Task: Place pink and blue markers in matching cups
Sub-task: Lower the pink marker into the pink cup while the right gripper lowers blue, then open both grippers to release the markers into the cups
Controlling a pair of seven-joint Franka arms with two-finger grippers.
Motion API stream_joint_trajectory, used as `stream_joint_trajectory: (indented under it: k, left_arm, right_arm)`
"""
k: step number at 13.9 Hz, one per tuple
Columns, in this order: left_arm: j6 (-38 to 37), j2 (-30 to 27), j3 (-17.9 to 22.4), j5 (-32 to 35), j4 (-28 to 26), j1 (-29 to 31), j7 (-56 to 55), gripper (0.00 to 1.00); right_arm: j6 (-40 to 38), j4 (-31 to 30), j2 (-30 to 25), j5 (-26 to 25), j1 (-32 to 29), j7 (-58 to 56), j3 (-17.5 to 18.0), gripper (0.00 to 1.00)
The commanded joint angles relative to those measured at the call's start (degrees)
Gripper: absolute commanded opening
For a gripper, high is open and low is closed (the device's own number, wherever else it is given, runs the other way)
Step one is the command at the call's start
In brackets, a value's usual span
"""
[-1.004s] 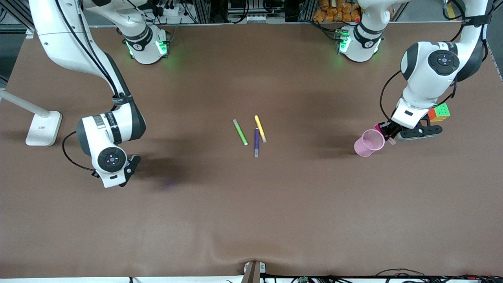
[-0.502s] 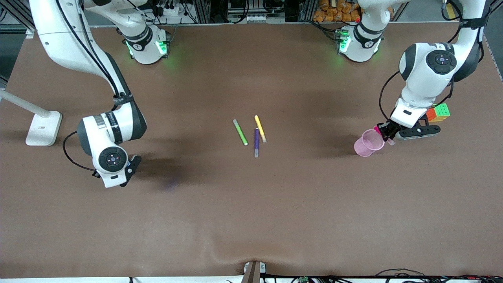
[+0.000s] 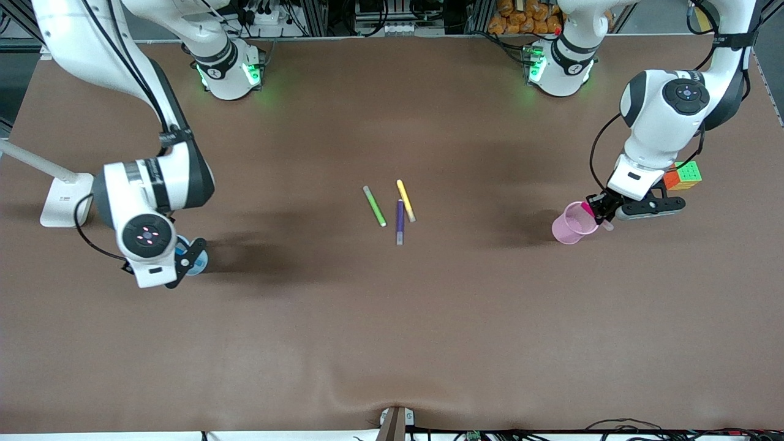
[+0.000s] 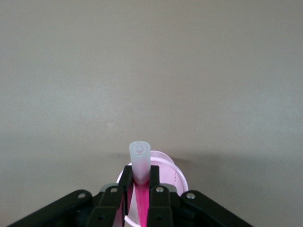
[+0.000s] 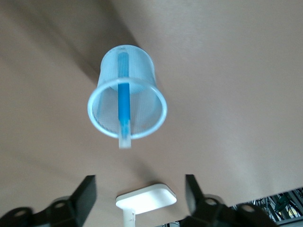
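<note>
Blue marker stands in the blue cup, cap end leaning over the rim. That half looks done. The cup sits at the right arm's end of the table, mostly hidden under the arm in the front view. Right gripper hangs just above it, fingers apart, holding nothing.

Pink marker is not yet dropped: the left gripper has its fingers clamped on it, directly over the pink cup at the left arm's end of the table. The lower tip is probably at or inside the rim, but the wrist view hides it. What's left: release it into the cup.

Count: two cups and five markers: blue, pink, plus a green, a yellow and a purple one lying mid-table, untouched. One puzzle cube beside the left arm, one lamp base beside the right arm.
</note>
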Motion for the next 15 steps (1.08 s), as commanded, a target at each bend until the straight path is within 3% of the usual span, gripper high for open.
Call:
stream_joint_trajectory:
  k: [1,4,7,9,13,15]
  left_arm:
    - [3.34,1.22,-0.31,0.84,-0.44,0.74,0.58,0.00]
    - [4.92,2.10,-0.31,0.84,-0.44,1.44,0.58,0.00]
    - [5.19,2.63,-0.31,0.84,-0.44,1.44,0.58,0.00]
    - [5.98,2.99,-0.31,0.84,-0.88,1.44,0.58,0.00]
    - [7.92,3.86,-0.31,0.84,-1.67,1.70,0.49,0.00]
    - [8.00,4.30,-0.31,0.84,-1.67,1.70,0.49,0.00]
  right_arm:
    - [-5.50,4.73,-1.18,1.74,-0.38,-2.11,0.52,1.00]
    - [-7.80,6.24,-3.45,5.07,0.05,-0.37,0.43,1.00]
    - [-10.88,5.90,-5.47,6.74,0.06,17.68,1.13,1.00]
    - [-12.02,6.07,-7.14,9.64,-0.12,21.60,1.31,1.00]
    - [-11.50,6.16,-11.27,22.63,-5.29,24.69,0.96,1.00]
    - [-12.64,6.42,-12.77,25.73,-6.71,26.08,0.69,1.00]
